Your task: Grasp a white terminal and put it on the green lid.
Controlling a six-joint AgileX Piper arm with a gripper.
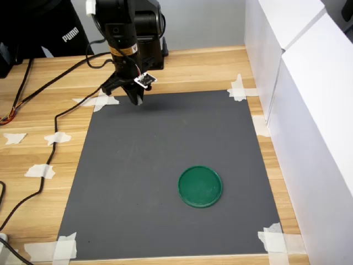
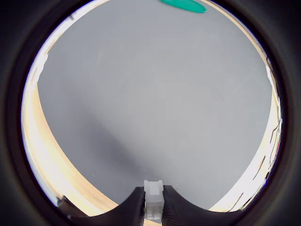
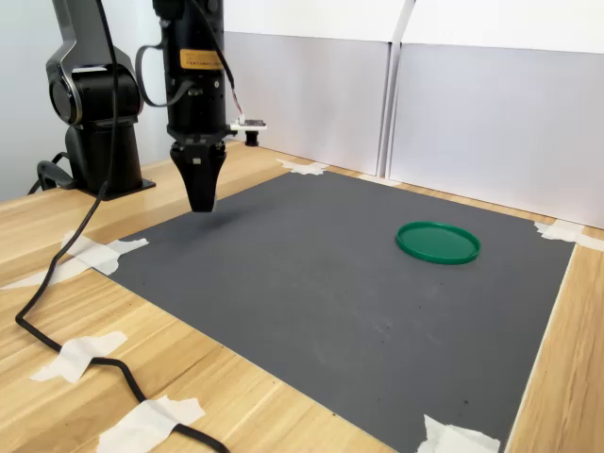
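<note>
Grey mat [image 1: 165, 176] taped to wooden table [image 1: 49, 118]. Green lid [image 1: 200, 186] lies flat on the mat, well apart from the gripper [image 2: 154, 207]. Fingers clamp the white terminal [image 2: 154, 200], its long axis running along them, above the mat's edge.
</note>
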